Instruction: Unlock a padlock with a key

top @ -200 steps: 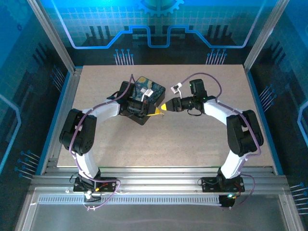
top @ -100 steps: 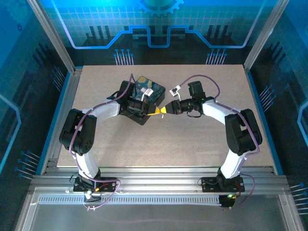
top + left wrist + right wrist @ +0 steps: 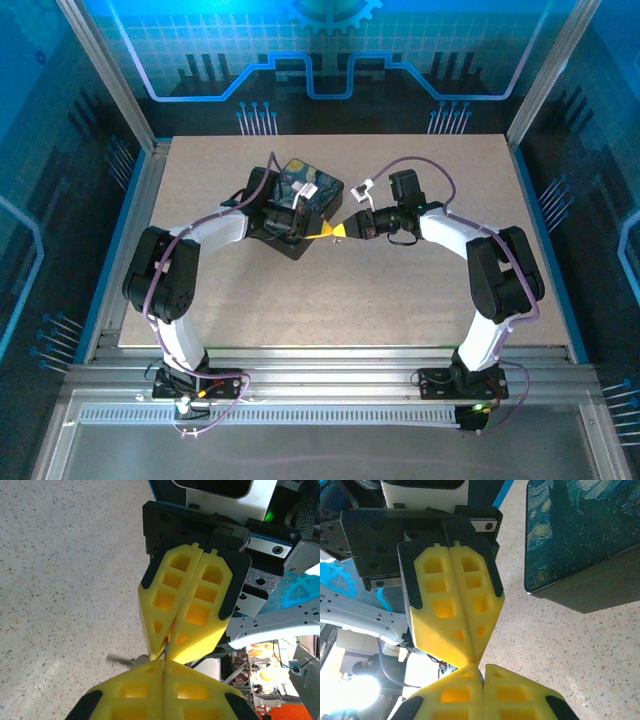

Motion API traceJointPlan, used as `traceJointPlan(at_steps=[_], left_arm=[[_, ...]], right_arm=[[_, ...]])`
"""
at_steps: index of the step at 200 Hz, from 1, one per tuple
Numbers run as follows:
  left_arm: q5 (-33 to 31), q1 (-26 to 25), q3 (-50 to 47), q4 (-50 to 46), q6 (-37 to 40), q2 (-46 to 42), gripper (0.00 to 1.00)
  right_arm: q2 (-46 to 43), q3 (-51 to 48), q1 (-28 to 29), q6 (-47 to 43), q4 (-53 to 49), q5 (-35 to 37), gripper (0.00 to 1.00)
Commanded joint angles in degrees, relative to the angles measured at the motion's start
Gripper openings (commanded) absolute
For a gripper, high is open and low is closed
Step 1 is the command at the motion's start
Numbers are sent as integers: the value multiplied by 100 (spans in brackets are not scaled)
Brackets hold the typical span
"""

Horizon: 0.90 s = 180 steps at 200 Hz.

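My two grippers meet tip to tip well above the table, right of the starry-print box (image 3: 306,184). The left gripper (image 3: 322,233) is shut, its yellow fingers (image 3: 125,692) pressed together. The right gripper (image 3: 342,229) is shut too. In the left wrist view a thin dark-blue sliver (image 3: 167,649) sits pinched in the seam of the right gripper's (image 3: 168,655) fingertips; I cannot tell what it is. A blurred grey shape (image 3: 125,659) shows beside the tips. The padlock is hidden. No key can be made out clearly.
The dark box (image 3: 580,535) with the swirly blue-and-yellow print lies on the speckled table (image 3: 400,290) just behind the left gripper (image 3: 472,656). Metal frame rails (image 3: 330,375) run along the near edge, and blue panels wall the sides.
The right gripper has moved left toward the left gripper and closed its fingers. The left arm and the box have stayed put.
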Motion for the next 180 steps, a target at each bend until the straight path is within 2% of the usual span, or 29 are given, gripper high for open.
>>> traceJointPlan(at_steps=[1,27,37,51,59,70,115,159,180], left_arm=[[107,1,-42,244,-91,-186,0],[31,46,-109,418,-236,-176,1],[-41,70,-130,463,-290,-172,11],[-253,98,-157,494,-352,-192,36],[-401,109,-182,511,-388,-223,44],[-679,113,-201,468,-417,-293,50],[-1795,49,-515,405,-755,-555,56],[-2603,-648,-280,-794,-235,-598,57],[-3266,-814,-145,-1219,-214,-435,57]], right_arm=[[-105,-136,154,-133,-37,-249,0],[-206,-307,149,-58,182,-330,0],[-256,-362,148,-59,195,-288,0],[-307,-443,113,-5,231,-173,0],[-324,-497,54,69,277,-116,0],[-370,-618,-37,246,459,-74,0],[-703,-1021,-486,544,528,476,0],[-982,-1465,-1144,1136,798,1195,0],[-1045,-1551,-1370,1326,847,1444,0]])
